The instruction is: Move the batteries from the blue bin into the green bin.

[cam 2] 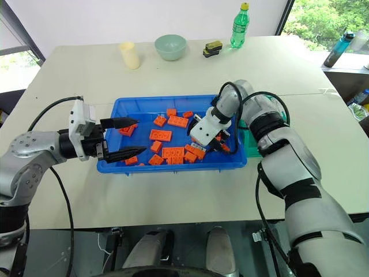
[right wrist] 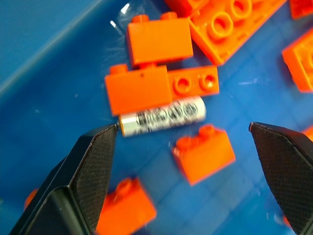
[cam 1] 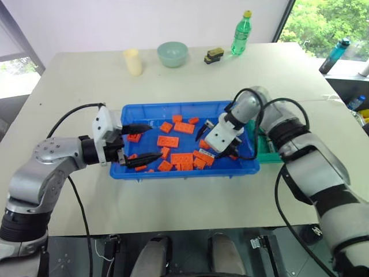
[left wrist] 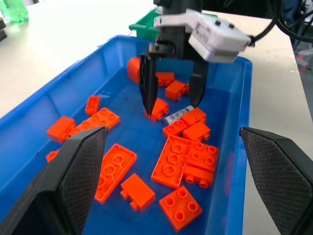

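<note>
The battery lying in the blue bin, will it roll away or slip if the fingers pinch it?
The battery is a smooth round cylinder, so it may slip or roll. Orange bricks touching one side would probably stop it rolling that way. It looks rigid, so the open right gripper likely won't squash it.

Pale beige table (cam 1: 173,81), plain white wall (cam 1: 144,23) behind, windows (cam 1: 323,20) with green foliage, daylight

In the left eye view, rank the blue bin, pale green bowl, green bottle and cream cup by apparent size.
1. blue bin, by far the largest.
2. pale green bowl.
3. green bottle.
4. cream cup.
</note>
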Tool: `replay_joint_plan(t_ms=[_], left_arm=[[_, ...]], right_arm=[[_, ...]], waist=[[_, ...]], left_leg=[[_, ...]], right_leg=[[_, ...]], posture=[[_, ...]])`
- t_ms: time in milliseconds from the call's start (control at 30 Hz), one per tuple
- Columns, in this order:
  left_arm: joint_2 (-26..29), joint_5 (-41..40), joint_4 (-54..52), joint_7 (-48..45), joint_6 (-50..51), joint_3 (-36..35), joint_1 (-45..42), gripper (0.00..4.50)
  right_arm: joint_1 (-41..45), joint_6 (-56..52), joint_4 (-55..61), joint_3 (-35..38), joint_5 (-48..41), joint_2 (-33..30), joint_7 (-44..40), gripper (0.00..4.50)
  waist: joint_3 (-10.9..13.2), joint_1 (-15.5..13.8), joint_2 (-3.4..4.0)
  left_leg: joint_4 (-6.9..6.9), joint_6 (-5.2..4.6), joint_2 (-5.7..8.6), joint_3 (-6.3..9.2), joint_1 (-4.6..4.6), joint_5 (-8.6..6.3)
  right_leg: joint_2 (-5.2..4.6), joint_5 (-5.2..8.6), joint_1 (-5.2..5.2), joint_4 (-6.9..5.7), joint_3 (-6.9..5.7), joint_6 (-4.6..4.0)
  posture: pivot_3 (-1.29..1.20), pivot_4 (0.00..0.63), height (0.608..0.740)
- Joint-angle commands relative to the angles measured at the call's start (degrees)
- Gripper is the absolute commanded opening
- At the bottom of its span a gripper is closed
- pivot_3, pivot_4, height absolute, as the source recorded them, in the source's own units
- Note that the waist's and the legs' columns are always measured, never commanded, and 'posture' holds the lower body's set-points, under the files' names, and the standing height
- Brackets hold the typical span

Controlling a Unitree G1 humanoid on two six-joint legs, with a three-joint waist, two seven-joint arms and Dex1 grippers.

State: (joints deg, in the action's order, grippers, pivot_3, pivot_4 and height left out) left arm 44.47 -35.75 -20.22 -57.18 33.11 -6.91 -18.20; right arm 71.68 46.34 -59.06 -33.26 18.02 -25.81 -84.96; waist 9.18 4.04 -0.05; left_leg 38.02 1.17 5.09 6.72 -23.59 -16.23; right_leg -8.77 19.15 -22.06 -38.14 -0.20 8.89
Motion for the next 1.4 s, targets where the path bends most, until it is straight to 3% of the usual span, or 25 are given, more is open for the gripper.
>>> replay_joint_plan(t_ms=[33, 367, 467, 567, 933, 1267, 1333, 1400], left_arm=[[0.85, -1.32, -2.28, 0.56, -0.01, -2.34, -0.02, 4.5], [1.39, -2.06, -3.12, 1.48, 0.44, -3.14, 0.46, 4.5], [1.37, -2.06, -3.12, 1.77, 0.35, -3.05, 0.36, 4.5], [1.27, -2.03, -3.11, 1.99, 0.21, -2.94, 0.28, 4.5], [0.91, -1.24, -1.07, 0.92, -1.22, -1.6, -0.7, 4.5], [0.36, 0.3, 3.16, -1.58, -2.59, 0.83, -5.34, 4.5], [0.24, 0.36, 3.5, -1.68, -2.55, 0.9, -5.92, 4.5], [0.32, 0.18, 3.3, -1.74, -2.37, 0.76, -5.84, 4.5]], right_arm=[[1.99, 2.26, -2.14, -0.5, 1.87, 1.33, 1.0, 4.44], [2.17, 3.76, -6.12, -1.37, 5.72, 3.93, 2.51, 4.44], [1.93, 3.79, -6.66, -1.49, 6.17, 4.29, 2.17, 3.69], [1.61, 3.44, -6.4, -1.1, 6.03, 4.21, 1.76, 2.24], [-0.48, -2.14, -0.8, 3.41, -0.5, 0.33, -4.32, 2.24], [2.0, -2.99, 1.67, 3.85, 0.82, -2.23, -0.93, 2.24], [1.57, -8.35, 3.24, 5.39, -1.74, -1.33, -2.4, 2.24], [0.55, -20.6, 8.43, 8.8, -6.95, -0.19, -4.95, 2.24]], waist=[[0.0, 0.05, 0.0], [-0.02, 0.15, -0.01], [-0.02, 0.14, -0.01], [-0.02, 0.15, 0.0], [-0.02, -0.02, 0.0], [-0.01, 0.04, 0.01], [-0.01, 0.08, 0.01], [0.0, 0.2, 0.03]], left_leg=[[0.0, 0.01, 0.0, 0.0, 0.0, 0.0], [-0.02, 0.03, -0.04, 0.04, 0.14, 0.01], [-0.01, 0.03, -0.03, 0.06, 0.19, 0.01], [-0.01, 0.03, -0.03, 0.06, 0.19, 0.01], [0.0, 0.03, 0.0, 0.09, 0.19, 0.01], [-0.03, 0.03, 0.01, 0.05, 0.18, 0.01], [-0.04, 0.03, 0.0, 0.05, 0.17, 0.01], [-0.03, 0.03, -0.02, 0.01, 0.17, 0.01]], right_leg=[[0.0, 0.0, 0.0, 0.0, 0.0, 0.0], [0.07, 0.0, 0.14, -0.01, 0.0, 0.0], [0.07, 0.0, 0.21, 0.0, 0.0, 0.0], [0.07, 0.0, 0.22, 0.0, 0.0, 0.0], [0.05, 0.0, 0.26, 0.02, 0.0, 0.0], [0.02, 0.0, 0.2, 0.01, 0.0, 0.0], [0.04, 0.0, 0.19, 0.01, 0.0, 0.0], [0.04, 0.0, 0.14, 0.0, 0.0, 0.0]], posture=[[0.0, 0.15, 0.73], [0.0, 0.15, 0.73], [0.0, 0.15, 0.73], [0.0, 0.15, 0.73], [0.0, 0.15, 0.73], [0.0, 0.15, 0.73], [0.0, 0.15, 0.73], [0.0, 0.15, 0.73]])
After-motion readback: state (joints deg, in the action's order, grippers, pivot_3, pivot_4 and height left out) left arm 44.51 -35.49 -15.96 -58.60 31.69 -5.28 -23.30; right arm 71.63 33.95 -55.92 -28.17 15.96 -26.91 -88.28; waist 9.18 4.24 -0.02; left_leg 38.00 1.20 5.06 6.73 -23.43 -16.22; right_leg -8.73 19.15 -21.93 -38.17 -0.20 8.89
